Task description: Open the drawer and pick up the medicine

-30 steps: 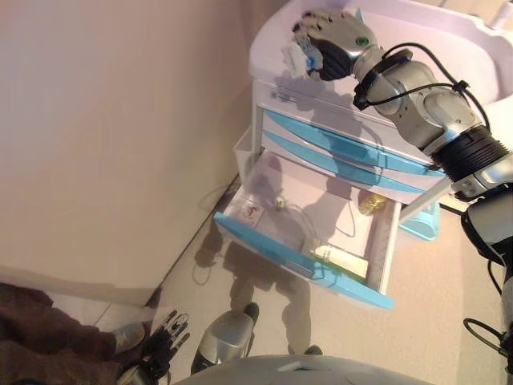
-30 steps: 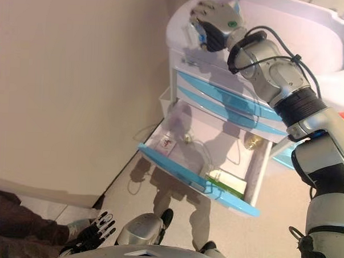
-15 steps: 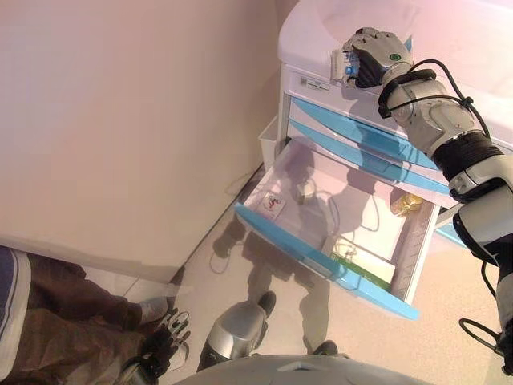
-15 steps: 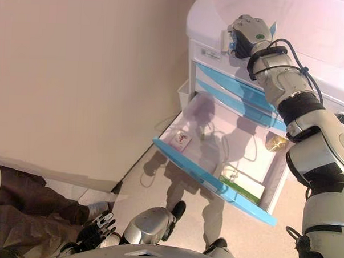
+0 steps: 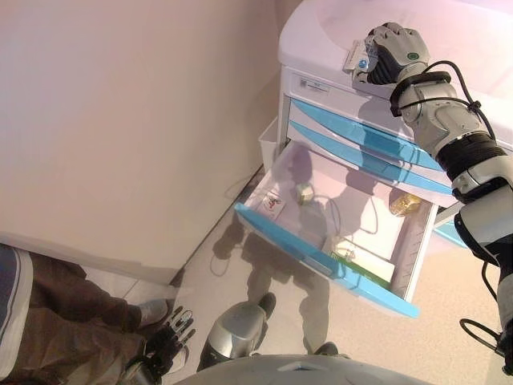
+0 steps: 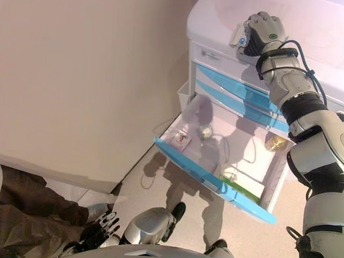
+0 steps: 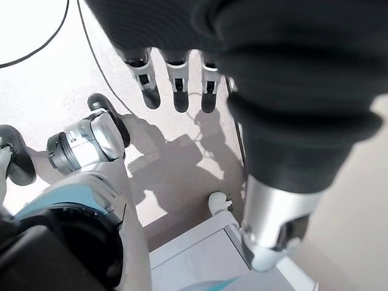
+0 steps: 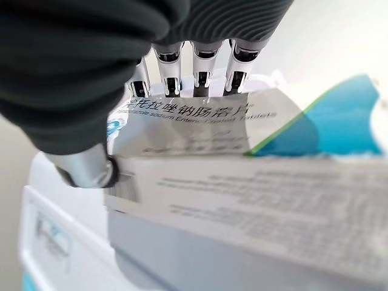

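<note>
My right hand (image 5: 393, 52) is shut on a white and blue medicine box (image 5: 357, 58) and holds it over the white top of the drawer cabinet (image 5: 321, 36). In the right wrist view the box (image 8: 242, 182) fills the picture, with my fingers (image 8: 200, 73) and thumb curled round it. The bottom drawer (image 5: 337, 216), white with a blue front (image 5: 321, 261), stands pulled open. In it lie a small card (image 5: 274, 201), a small round thing (image 5: 304, 192), a gold jar (image 5: 405, 204) and a flat white and green box (image 5: 365, 258). My left hand (image 5: 164, 343) hangs low and open near the floor.
Two shut blue-fronted drawers (image 5: 353, 132) sit above the open one. A beige wall (image 5: 120, 120) stands to the left of the cabinet. A person in brown trousers (image 5: 56, 329) is at the lower left. A black cable (image 7: 36, 48) lies on the floor.
My right hand has moved the medicine box a little further right and lower over the cabinet top. One second ago the whole picture stood further left, as the camera turned.
</note>
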`<state>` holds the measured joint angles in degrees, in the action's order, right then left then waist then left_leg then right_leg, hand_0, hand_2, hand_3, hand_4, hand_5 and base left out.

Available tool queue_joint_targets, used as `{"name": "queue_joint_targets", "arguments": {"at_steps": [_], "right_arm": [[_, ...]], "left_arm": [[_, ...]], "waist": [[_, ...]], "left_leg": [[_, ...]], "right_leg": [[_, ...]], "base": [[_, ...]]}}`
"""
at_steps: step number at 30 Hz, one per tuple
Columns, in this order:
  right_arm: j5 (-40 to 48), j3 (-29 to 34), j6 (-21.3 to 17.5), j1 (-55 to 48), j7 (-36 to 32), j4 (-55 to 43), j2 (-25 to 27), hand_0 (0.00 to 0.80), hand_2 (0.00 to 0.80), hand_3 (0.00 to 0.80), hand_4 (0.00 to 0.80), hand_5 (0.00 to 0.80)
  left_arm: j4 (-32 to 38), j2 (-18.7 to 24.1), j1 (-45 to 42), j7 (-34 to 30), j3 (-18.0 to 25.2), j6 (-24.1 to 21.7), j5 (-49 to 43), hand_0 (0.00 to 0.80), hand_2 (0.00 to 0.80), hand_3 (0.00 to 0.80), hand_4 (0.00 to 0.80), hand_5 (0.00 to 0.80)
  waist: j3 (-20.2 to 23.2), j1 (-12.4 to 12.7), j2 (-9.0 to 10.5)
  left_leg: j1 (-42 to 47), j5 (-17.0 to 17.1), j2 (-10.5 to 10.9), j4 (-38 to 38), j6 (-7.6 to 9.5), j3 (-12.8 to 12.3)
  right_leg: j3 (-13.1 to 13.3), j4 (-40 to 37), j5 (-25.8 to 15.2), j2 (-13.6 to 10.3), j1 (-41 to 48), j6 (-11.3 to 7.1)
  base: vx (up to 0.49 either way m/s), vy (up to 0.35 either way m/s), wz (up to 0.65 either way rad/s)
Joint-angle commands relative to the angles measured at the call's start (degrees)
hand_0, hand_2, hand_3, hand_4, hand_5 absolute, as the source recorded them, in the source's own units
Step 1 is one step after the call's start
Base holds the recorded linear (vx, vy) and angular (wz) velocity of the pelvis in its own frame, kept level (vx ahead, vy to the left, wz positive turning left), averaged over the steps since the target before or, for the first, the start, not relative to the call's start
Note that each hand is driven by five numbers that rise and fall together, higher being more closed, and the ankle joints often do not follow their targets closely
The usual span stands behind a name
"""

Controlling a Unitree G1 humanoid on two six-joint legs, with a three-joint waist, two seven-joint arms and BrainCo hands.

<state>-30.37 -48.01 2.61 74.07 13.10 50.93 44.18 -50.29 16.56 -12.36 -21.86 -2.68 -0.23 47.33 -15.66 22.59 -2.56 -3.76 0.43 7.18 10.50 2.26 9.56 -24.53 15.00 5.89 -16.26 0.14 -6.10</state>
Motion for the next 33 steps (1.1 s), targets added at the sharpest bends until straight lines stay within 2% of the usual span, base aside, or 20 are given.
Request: {"name": "queue_joint_targets", "arguments": {"at_steps": [1,6,7,8,9,15,18,23,29,31,33], "right_arm": [[-0.12,-4.51,4.95,8.43,3.6,1.23,8.04,0.8,0.8,0.8,0.8,0.8],[-0.97,-5.97,6.63,10.23,5.05,-0.97,9.68,0.8,0.8,0.8,0.8,0.8],[-1.42,-6.23,7.17,10.49,5.98,-1.21,9.86,0.75,0.75,0.75,0.75,0.75],[-1.91,-6.64,7.84,11.0,6.76,-1.49,10.2,0.06,0.06,0.06,0.06,0.06],[-2.94,-6.99,8.24,11.36,6.82,-1.82,10.55,0.0,0.0,0.0,0.0,0.0],[-9.53,-11.0,12.46,14.75,9.08,-4.11,12.72,0.0,0.0,0.0,0.0,0.0],[-10.9,-12.54,13.04,16.37,9.44,-5.56,13.47,0.0,0.0,0.0,0.0,0.0],[-9.12,-13.07,10.64,16.53,7.74,-9.09,14.08,0.0,0.0,0.0,0.0,0.0],[-6.4,-10.78,5.77,16.06,10.83,-15.69,13.34,0.0,0.0,0.0,0.0,0.0],[-4.27,-7.53,4.33,14.07,10.11,-22.03,13.48,0.0,0.0,0.0,0.0,0.0],[-2.38,-2.53,3.91,9.83,5.85,-30.95,13.79,0.0,0.0,0.0,0.0,0.0]], "left_arm": [[-0.75,3.01,-1.8,-1.39,-1.13,-2.29,1.45,0.0,0.0,0.0,0.0,0.0],[-1.94,2.82,-1.77,-1.74,-0.71,-3.26,1.06,0.0,0.0,0.0,0.0,0.0],[-2.17,2.75,-1.77,-1.81,-0.64,-3.39,0.99,0.0,0.0,0.0,0.0,0.0],[-2.48,2.64,-1.82,-1.96,-0.44,-3.58,0.68,0.0,0.0,0.0,0.0,0.0],[-2.51,2.54,-1.91,-1.91,-0.3,-3.64,0.43,0.0,0.0,0.0,0.0,0.0],[-2.45,2.5,-2.59,-1.9,0.17,-3.68,-0.69,0.0,0.0,0.0,0.0,0.0],[-2.37,2.49,-3.0,-2.2,0.24,-3.75,-0.97,0.0,0.0,0.0,0.0,0.0],[-1.59,2.58,-3.36,-3.18,1.03,-3.49,-1.38,0.0,0.0,0.0,0.0,0.0],[-0.85,2.71,-3.03,-3.63,1.19,-3.31,-1.35,0.0,0.0,0.0,0.0,0.0],[-0.71,2.42,-3.16,-4.44,1.51,-4.25,-2.76,0.0,0.0,0.0,0.0,0.0],[-0.08,2.17,-3.11,-4.26,2.21,-4.16,-3.37,0.0,0.0,0.0,0.0,0.0]], "waist": [[0.54,-0.35,0.24],[1.1,-0.57,0.68],[1.17,-0.59,0.73],[1.28,-0.58,0.81],[1.47,-0.56,0.91],[2.48,-0.27,1.65],[2.83,-0.29,1.77],[3.37,-0.48,2.1],[3.57,-1.19,2.29],[3.59,-1.98,2.28],[3.57,-3.14,2.21]], "left_leg": [[0.48,-4.75,0.72,-1.17,-0.24,1.6],[0.74,-4.93,0.71,-1.32,-0.17,1.42],[0.78,-4.94,0.68,-1.38,-0.16,1.38],[0.85,-4.92,0.65,-1.47,-0.15,1.33],[0.89,-4.91,0.65,-1.54,-0.15,1.25],[1.05,-4.88,0.64,-1.84,-0.08,1.3],[1.06,-4.79,0.53,-2.06,-0.07,1.07],[0.91,-4.75,0.55,-2.18,-0.04,0.67],[1.27,-5.03,0.08,-2.16,-0.12,-0.36],[1.31,-5.22,-0.21,-2.08,-0.28,-1.03],[1.32,-5.32,-0.61,-2.16,-0.39,-1.97]], "right_leg": [[0.59,5.59,4.33,2.1,3.19,2.22],[0.75,5.38,4.2,2.15,3.33,2.12],[0.74,5.32,4.16,2.14,3.36,2.12],[0.68,5.21,4.1,2.14,3.44,2.09],[0.61,5.05,4.06,2.16,3.55,2.01],[0.52,4.51,3.57,2.34,3.95,1.73],[0.37,4.29,3.68,2.38,3.93,1.61],[0.6,3.75,3.34,2.56,4.01,1.47],[0.69,3.98,3.29,2.46,3.64,1.25],[1.07,3.59,3.29,2.5,3.38,1.11],[1.79,3.39,3.2,2.62,2.85,0.88]], "base": [[0.024,-0.03,-0.03],[0.021,-0.026,-0.06],[0.014,-0.021,-0.06],[0.016,-0.021,-0.04],[0.023,-0.022,-0.04],[0.018,-0.018,-0.04],[0.0,0.0,0.0],[-0.003,-0.003,-0.01],[-0.028,-0.036,-0.07],[-0.06,-0.066,-0.08],[-0.085,-0.067,-0.1]]}}
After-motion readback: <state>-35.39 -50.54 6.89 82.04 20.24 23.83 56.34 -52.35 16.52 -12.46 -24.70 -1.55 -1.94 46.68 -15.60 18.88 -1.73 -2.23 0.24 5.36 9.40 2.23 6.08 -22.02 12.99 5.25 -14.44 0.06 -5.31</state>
